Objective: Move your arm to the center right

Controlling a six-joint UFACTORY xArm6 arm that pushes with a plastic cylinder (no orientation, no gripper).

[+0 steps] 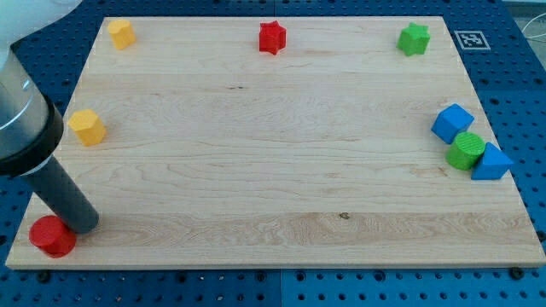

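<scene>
At view's bottom left, my tip (83,227) touching red cylinder (52,236).

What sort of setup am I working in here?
Likely a lab tabletop pushing rig: a wooden board on a blue perforated base, small coloured blocks such as the red star, and a fiducial marker.

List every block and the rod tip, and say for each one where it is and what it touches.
my tip: bottom left, beside red cylinder
yellow block: top left, alone
second yellow block: left edge, alone
red star: top middle
green star: top right
blue cube, green cylinder, blue wedge: right edge, clustered
</scene>
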